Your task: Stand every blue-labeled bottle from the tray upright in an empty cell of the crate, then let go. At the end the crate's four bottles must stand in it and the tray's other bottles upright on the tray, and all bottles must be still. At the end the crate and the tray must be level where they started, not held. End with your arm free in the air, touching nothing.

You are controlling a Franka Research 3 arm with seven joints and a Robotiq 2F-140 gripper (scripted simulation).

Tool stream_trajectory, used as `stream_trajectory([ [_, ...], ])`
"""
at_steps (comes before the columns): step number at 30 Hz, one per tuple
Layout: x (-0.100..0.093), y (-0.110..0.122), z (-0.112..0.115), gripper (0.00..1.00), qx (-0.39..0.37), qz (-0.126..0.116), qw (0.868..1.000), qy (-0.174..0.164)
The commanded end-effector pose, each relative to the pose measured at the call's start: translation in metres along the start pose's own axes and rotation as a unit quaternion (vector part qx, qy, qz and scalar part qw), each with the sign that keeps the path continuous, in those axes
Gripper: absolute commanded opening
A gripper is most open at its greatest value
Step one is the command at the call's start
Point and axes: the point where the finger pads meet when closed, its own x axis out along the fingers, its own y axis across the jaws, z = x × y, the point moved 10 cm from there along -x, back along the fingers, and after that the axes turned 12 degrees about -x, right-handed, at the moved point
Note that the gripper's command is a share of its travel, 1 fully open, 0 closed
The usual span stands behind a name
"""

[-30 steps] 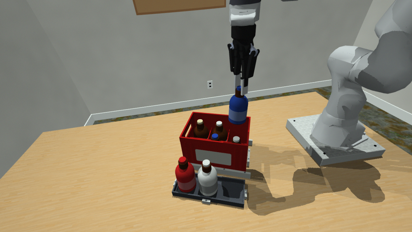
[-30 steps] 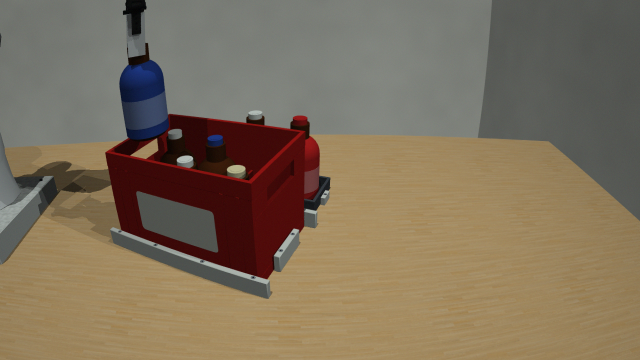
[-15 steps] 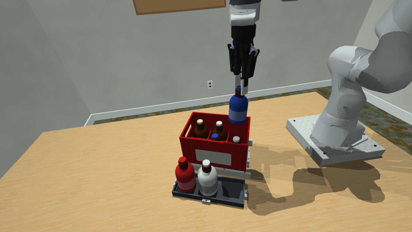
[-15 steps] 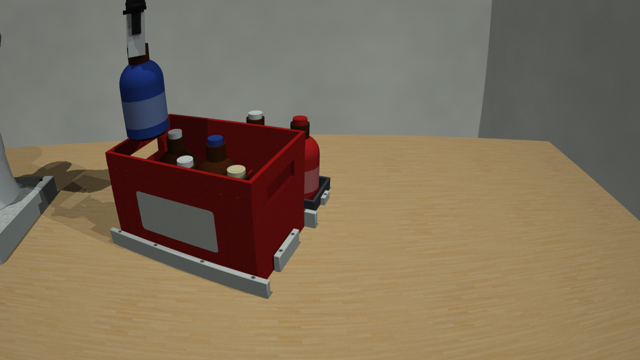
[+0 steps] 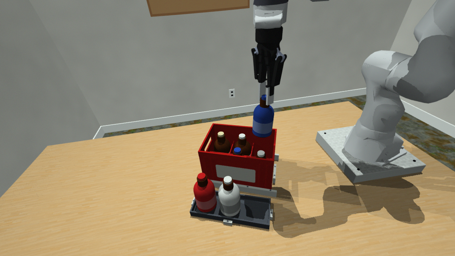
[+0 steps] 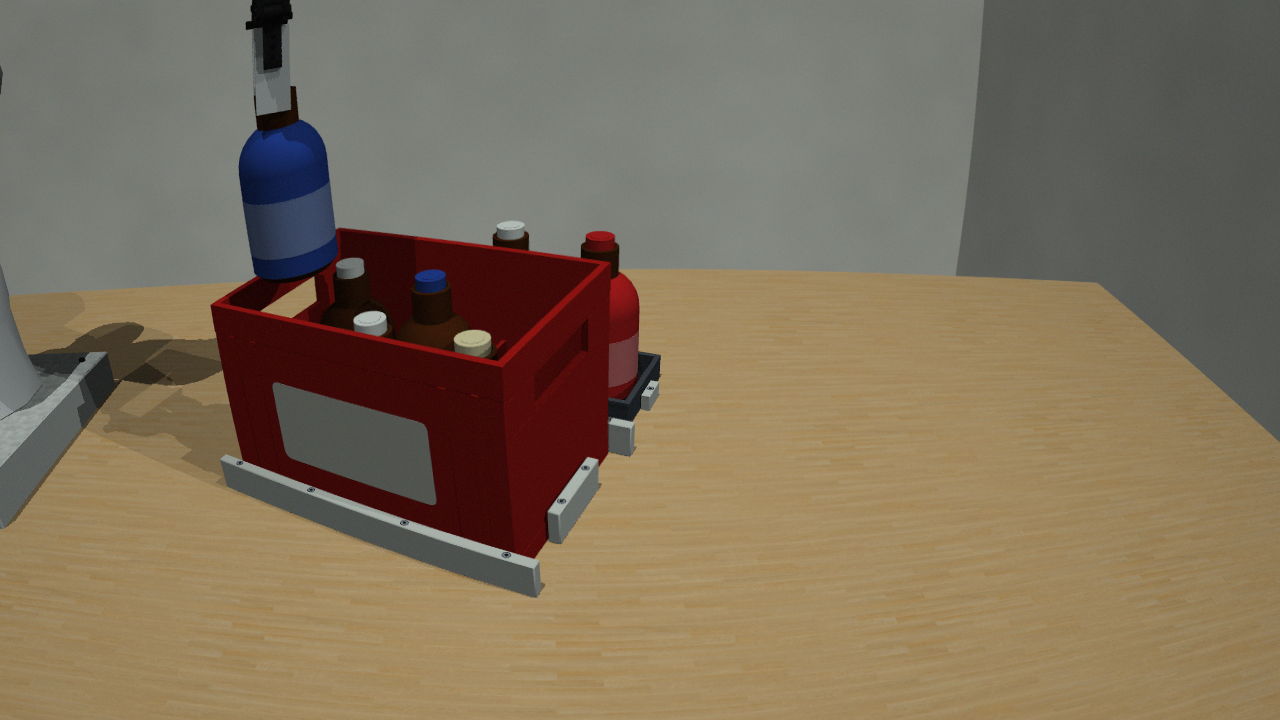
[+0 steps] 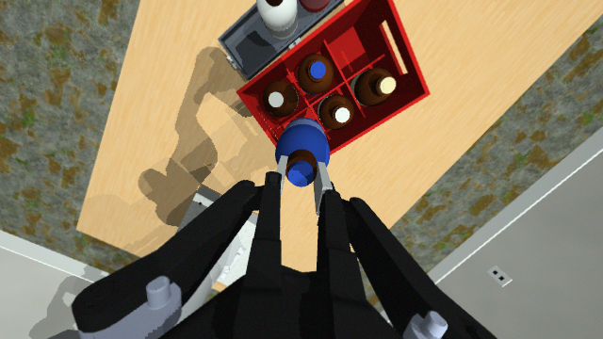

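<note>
My gripper (image 5: pixel 268 95) (image 6: pixel 273 102) (image 7: pixel 301 169) is shut on the neck of the blue-labelled bottle (image 5: pixel 263 122) (image 6: pixel 284 205) (image 7: pixel 294 141). The bottle hangs upright, its bottom about level with the rim, over a corner cell of the red crate (image 5: pixel 206 162) (image 6: pixel 501 429) (image 7: pixel 382 115). That cell is hidden under the bottle. Several brown bottles stand in other cells; one has a blue cap (image 5: pixel 236 150) (image 6: pixel 430 280) (image 7: pixel 318 70). One corner cell (image 7: pixel 353 44) shows empty. The dark tray (image 5: pixel 254 216) (image 6: pixel 646 376) (image 7: pixel 245 44) holds a red bottle (image 5: pixel 204 195) (image 6: pixel 622 322) and a white bottle (image 5: pixel 229 198) (image 7: pixel 280 14), both upright.
Grey brackets (image 6: pixel 384 528) (image 5: pixel 254 190) hem in the crate at its foot. The robot's base (image 5: pixel 365 159) (image 6: pixel 35 420) stands on the table beside the crate. The tray's end nearest the base holds no bottle.
</note>
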Motion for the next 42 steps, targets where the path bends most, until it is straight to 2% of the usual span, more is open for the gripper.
stream_trajectory([
  [1,-0.0036,0.0016,0.0011,0.0,-0.001,0.004,1.0,0.003],
  [42,-0.0005,0.0026,0.004,0.0,-0.001,0.004,1.0,0.003],
])
